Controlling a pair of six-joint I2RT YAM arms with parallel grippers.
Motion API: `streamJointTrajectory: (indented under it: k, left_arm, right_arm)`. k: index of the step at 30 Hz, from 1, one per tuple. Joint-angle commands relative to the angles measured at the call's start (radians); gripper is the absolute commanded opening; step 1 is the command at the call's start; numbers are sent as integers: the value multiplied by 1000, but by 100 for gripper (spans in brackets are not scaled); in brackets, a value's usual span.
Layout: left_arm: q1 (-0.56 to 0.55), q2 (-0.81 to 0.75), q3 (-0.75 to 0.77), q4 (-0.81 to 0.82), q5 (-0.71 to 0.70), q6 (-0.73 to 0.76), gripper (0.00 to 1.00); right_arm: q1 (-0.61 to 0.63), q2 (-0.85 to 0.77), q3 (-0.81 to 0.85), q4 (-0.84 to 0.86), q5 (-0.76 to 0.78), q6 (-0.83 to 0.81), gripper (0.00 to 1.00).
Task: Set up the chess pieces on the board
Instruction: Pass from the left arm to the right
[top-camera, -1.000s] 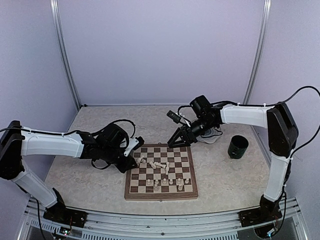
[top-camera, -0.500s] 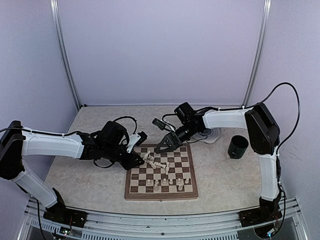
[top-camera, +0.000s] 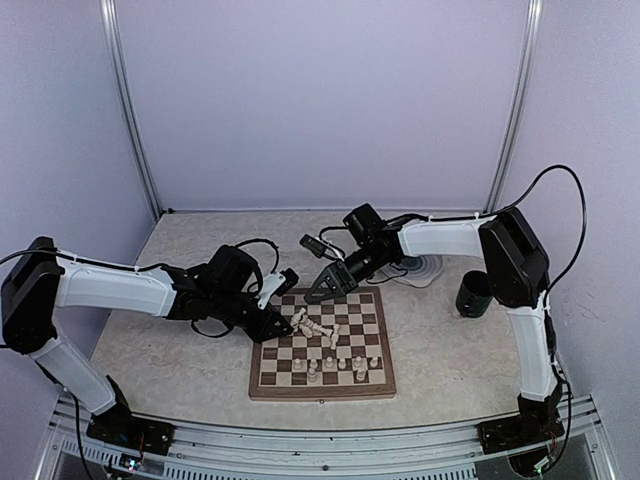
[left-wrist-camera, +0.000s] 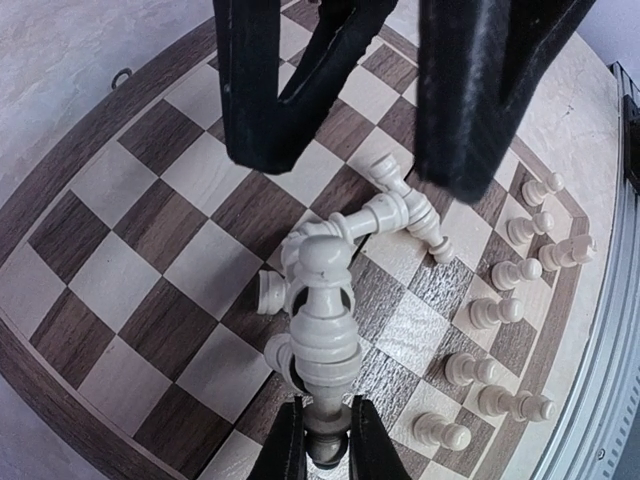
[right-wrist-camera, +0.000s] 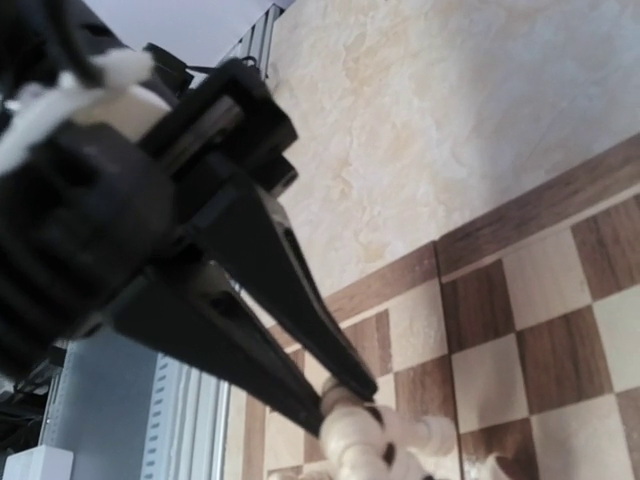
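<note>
The board (top-camera: 322, 392) lies between the arms. My left gripper (top-camera: 285, 323) is at its left edge, shut on one end of a tall cream chess piece (left-wrist-camera: 323, 335). In the left wrist view the left gripper (left-wrist-camera: 325, 450) holds that piece just over a small heap of lying chess pieces (left-wrist-camera: 395, 212). Several pawns (left-wrist-camera: 505, 310) stand along the near rows. My right gripper (top-camera: 317, 292) hovers open over the far-left corner, its fingers (left-wrist-camera: 262, 100) spread with nothing between them. The right wrist view shows the left gripper (right-wrist-camera: 345, 400) pinching the piece above the board (right-wrist-camera: 540, 360).
A dark green cup (top-camera: 476, 293) stands to the right of the board. A round grey-ringed plate (top-camera: 425, 268) lies behind the board, under the right arm. Metal rails run along the table's near edge, and pale walls close the cell.
My right gripper has swung left along the board's far edge to its far-left corner. The left gripper, still shut on its piece, has shifted right over the board's left side.
</note>
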Motion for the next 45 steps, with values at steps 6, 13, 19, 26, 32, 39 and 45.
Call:
streamJointTrajectory:
  k: [6, 13, 19, 26, 32, 39, 45]
  left_arm:
    - [13, 3, 27, 43, 39, -4, 0]
    - [15, 5, 29, 44, 42, -4, 0]
    - [15, -1, 29, 46, 36, -6, 0]
    - [15, -12, 25, 50, 29, -8, 0]
    - [15, -13, 26, 47, 22, -11, 0]
    - [15, -17, 25, 53, 16, -14, 0]
    - [15, -16, 27, 52, 16, -15, 0]
  right_arm:
    - [24, 48, 55, -23, 16, -10, 43]
    - [42, 56, 71, -42, 23, -34, 32]
    - [43, 53, 68, -48, 45, -38, 33]
    - [44, 50, 63, -56, 61, -49, 33]
    - [46, 44, 59, -59, 71, -53, 31]
    - [47, 36, 51, -69, 101, -68, 28]
    - [49, 31, 48, -70, 107, -73, 16]
